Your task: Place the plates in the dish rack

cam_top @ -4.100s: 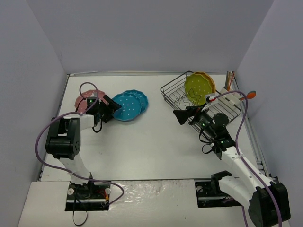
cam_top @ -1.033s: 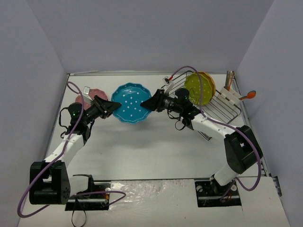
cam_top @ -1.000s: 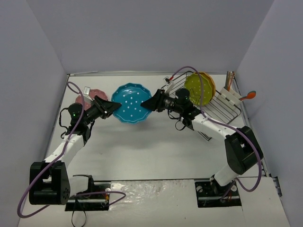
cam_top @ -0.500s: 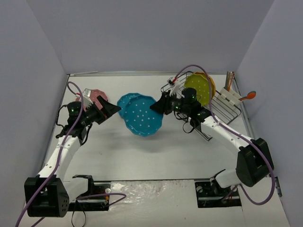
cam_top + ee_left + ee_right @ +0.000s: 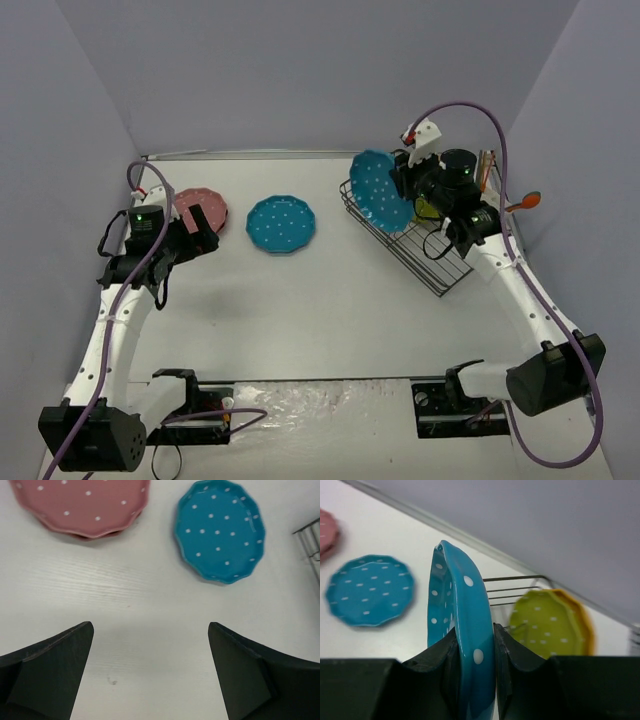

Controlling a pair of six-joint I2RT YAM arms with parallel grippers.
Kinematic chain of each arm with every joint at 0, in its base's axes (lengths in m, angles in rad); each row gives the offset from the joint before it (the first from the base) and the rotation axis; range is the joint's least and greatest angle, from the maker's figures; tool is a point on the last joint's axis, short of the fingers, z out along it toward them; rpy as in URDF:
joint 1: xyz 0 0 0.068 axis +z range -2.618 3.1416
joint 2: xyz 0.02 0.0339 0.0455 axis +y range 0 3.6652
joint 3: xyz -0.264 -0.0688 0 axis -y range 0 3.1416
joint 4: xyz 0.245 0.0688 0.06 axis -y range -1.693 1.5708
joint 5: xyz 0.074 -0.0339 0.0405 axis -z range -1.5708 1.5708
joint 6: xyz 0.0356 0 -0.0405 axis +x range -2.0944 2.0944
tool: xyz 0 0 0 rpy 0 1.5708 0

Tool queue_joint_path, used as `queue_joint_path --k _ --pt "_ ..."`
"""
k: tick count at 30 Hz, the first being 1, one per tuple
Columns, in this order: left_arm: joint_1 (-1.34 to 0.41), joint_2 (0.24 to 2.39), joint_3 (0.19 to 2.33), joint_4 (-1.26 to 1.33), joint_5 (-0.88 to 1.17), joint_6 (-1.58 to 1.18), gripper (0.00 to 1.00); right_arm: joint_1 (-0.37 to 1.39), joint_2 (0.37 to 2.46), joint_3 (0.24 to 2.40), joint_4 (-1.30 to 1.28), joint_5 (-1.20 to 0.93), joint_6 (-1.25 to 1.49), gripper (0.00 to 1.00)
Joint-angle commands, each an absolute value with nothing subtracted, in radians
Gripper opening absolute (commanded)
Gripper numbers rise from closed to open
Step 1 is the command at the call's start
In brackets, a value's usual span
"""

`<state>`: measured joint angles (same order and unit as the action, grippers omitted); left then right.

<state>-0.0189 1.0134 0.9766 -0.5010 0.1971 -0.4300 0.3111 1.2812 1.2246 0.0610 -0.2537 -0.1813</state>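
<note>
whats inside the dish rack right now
A yellow-green plate stands in the dish rack, with an orange plate edge showing behind it. The blue plate held by the right end effector covers part of the rack's inside.

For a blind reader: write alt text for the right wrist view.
The right gripper clamps a blue plate on edge. Behind, a second blue plate lies flat at left; a yellow-green plate stands in the dish rack.
</note>
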Motion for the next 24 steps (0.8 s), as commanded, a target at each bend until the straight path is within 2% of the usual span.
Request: queue_joint_path --k 1,10,24 --pt "-0.014 0.992 0.961 -0.557 0.038 -0.337 0.97 0.256 1.301 1.374 0.206 -0.095 -0.456 0.00" --pt "-0.014 0.981 0.957 -0.572 0.017 -0.333 0.97 0.189 1.515 1.541 0.199 -0.057 -0.691 0.00" --pt "-0.014 0.975 0.954 -0.572 0.021 -0.333 0.97 0.163 1.672 1.535 0.215 -0.088 -0.711 0.00"
